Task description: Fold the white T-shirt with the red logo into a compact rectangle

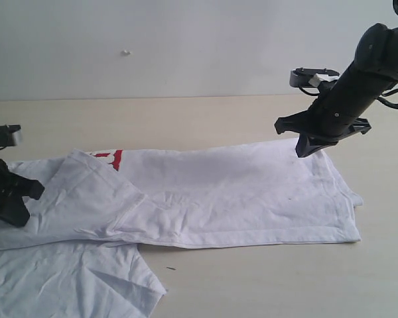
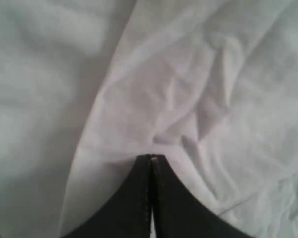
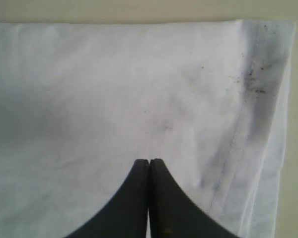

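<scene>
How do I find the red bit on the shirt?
Find the white T-shirt spread over the pale table. Near its left end in the exterior view a flap is folded over. The red logo peeks out by the flap's top corner, the only coloured patch on that white.

A pale beige table has a smooth, matte top. Directly behind the table stands a plain light grey wall. On the wall, a little above the table's far edge, sits 1 small white mark. The light is soft and even.

Red logo mostly under a fold of the white T-shirt.
</scene>
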